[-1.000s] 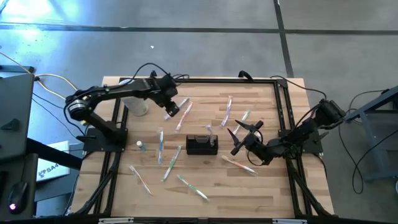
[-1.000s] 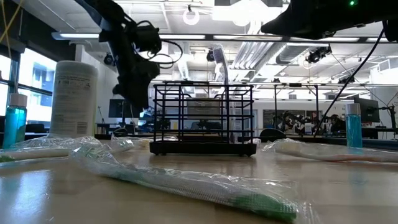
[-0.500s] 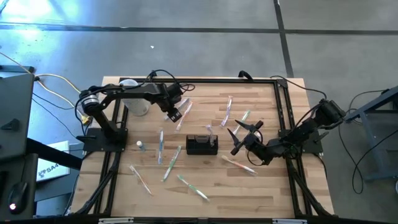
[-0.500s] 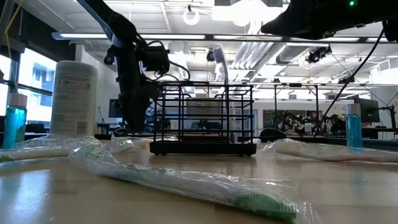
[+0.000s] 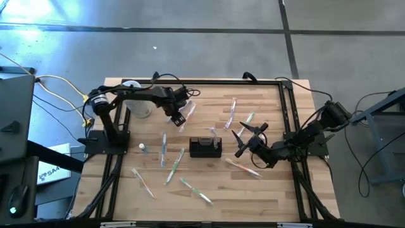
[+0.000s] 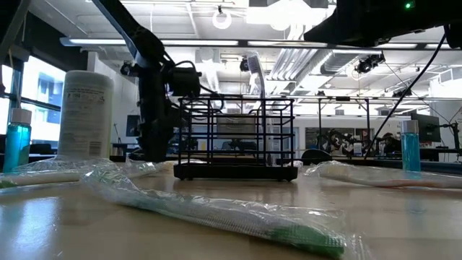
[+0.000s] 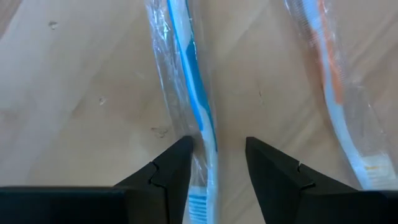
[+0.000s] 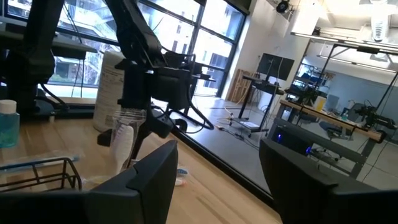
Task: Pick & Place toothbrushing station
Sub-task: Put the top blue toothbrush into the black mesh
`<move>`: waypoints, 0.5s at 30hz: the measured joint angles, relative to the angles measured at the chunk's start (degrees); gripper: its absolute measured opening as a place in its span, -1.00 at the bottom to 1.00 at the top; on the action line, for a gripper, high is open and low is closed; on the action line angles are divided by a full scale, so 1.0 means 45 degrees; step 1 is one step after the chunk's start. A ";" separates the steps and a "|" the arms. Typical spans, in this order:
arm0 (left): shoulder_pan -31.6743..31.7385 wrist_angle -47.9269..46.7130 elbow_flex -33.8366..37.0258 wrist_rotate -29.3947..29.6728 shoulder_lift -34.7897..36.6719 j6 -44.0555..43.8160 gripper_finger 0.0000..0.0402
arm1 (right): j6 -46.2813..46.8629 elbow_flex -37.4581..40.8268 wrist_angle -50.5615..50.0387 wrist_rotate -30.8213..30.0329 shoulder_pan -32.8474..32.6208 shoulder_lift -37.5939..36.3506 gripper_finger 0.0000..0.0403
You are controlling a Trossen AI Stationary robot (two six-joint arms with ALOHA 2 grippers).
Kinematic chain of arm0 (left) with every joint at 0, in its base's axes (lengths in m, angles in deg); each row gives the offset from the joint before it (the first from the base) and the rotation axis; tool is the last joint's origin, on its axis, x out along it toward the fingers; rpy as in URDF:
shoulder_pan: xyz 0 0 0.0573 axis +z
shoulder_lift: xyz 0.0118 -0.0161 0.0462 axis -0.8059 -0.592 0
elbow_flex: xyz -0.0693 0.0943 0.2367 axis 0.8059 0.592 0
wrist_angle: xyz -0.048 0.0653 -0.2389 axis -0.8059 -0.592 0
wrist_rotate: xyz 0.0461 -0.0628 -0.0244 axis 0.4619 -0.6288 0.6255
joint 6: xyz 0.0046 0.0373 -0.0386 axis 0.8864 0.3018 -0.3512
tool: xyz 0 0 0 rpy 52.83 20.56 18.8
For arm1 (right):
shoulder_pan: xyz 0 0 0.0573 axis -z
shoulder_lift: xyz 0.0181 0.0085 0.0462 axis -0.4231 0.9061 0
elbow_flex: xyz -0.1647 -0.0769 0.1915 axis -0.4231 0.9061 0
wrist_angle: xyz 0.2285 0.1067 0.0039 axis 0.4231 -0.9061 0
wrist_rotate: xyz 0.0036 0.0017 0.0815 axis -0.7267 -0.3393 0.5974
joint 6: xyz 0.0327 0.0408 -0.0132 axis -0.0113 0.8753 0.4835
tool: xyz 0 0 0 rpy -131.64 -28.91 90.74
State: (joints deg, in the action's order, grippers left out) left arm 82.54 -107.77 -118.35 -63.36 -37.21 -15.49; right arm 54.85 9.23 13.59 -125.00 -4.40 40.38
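The toothbrushing station, a black wire caddy [image 5: 205, 147] [image 6: 234, 137], stands mid-table with a wrapped brush [image 6: 256, 87] upright in it. My left gripper [image 5: 178, 119] [image 7: 217, 168] points down, low over the table to the far left of the caddy. It is open, with its fingers on either side of a blue toothbrush in a clear wrapper [image 7: 193, 93]. An orange wrapped toothbrush [image 7: 336, 74] lies beside that one. My right gripper [image 5: 240, 143] [image 8: 217, 186] hangs open and level to the right of the caddy, with nothing between its fingers. My left gripper comes at the wrapped blue toothbrush from above, its fingers across the brush, near its bristle end. One finger [image 7: 177, 162] overlaps the wrapper's edge. Whether it touches the wrapper I cannot tell. The brush lies flat on the table.
Several more wrapped toothbrushes lie scattered on the wooden table [image 5: 171, 166] [image 5: 195, 190] [image 5: 243, 167] [image 5: 231, 113]. A white cylindrical bottle [image 5: 138, 104] [image 6: 85, 115] stands at the far left. Small blue bottles [image 6: 16, 137] [image 6: 410, 144] stand at either side.
My left gripper has come down toward the table and a little toward the near edge, tipping more steeply downward over the wrapped toothbrushes. Its finger gap looks unchanged.
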 joint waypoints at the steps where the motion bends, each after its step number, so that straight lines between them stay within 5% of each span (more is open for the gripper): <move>1: 0.0000 -0.0015 -0.0017 0.0002 -0.0091 -0.0004 -0.25 | 0.0000 0.0000 0.0004 0.0000 0.0000 0.0000 0.09; 10: -0.0107 -0.0335 -0.0002 0.0118 -0.0502 -0.0267 -0.25 | 0.0000 0.0000 0.0009 0.0000 0.0000 0.0000 0.09; 15: -0.0093 -0.0561 0.0013 0.0439 -0.0516 -0.0374 -0.48 | 0.0005 0.0000 0.0009 -0.0049 -0.0036 0.0000 0.09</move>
State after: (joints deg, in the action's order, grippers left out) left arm 82.12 -110.29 -118.29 -61.38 -39.53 -17.17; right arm 54.87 9.23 13.63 -125.22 -4.56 40.38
